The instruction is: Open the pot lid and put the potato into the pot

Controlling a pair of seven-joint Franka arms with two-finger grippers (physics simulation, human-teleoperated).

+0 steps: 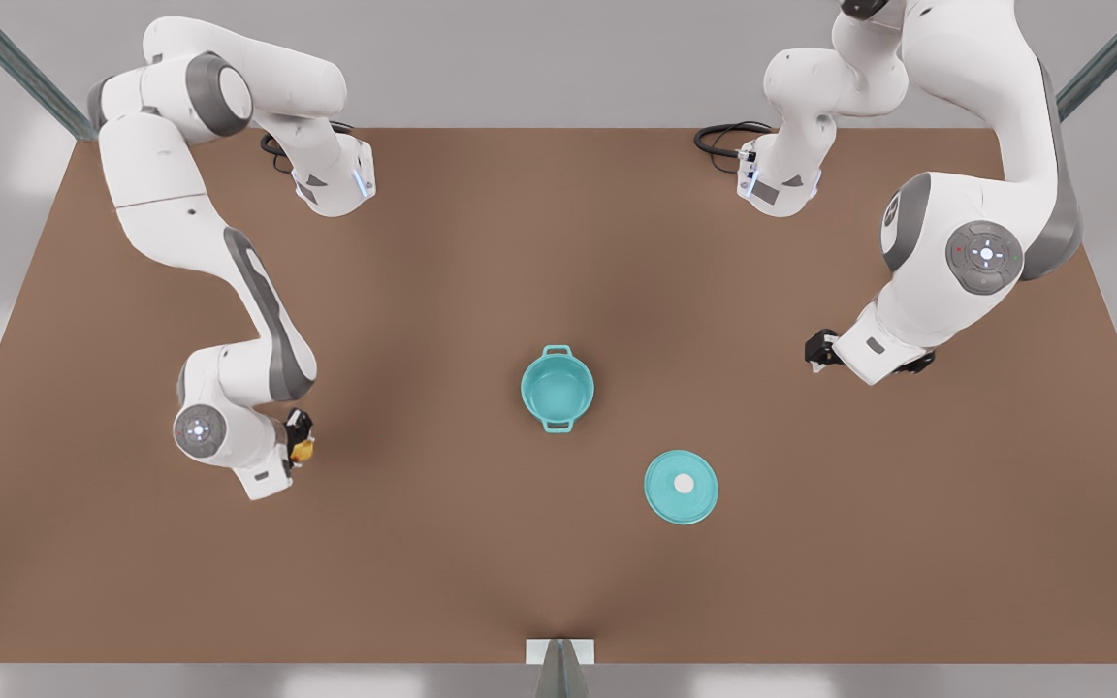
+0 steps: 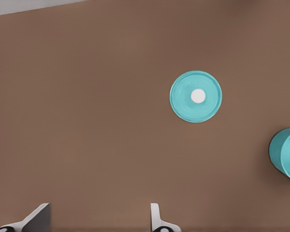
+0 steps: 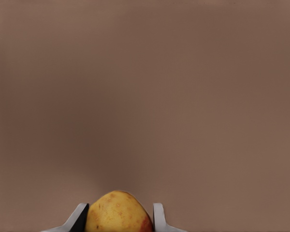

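the right end effector (image 3: 117, 223) grips the potato (image 3: 117, 212) between its two fingers (image 3: 158, 216) — in the front view this is the arm at the front view's left, with the potato (image 1: 303, 449) tucked at its tip over the brown bench (image 1: 442, 252), well apart from the pot (image 1: 558, 388). the pot stands uncovered near the middle of the bench, teal inside, its two loop handles pointing toward the far and near edges. the pot lid (image 1: 681, 487) lies flat on the bench near the pot, toward the front view's right and nearer the front edge, white knob up, not touching the pot.

the left end effector (image 2: 97, 218) is at the front view's right (image 1: 820, 351), held above the bench with its fingers (image 2: 155, 217) spread and nothing between them — the pot lid (image 2: 195, 96) and the rim of the pot (image 2: 286, 154) sit beyond it, well apart.
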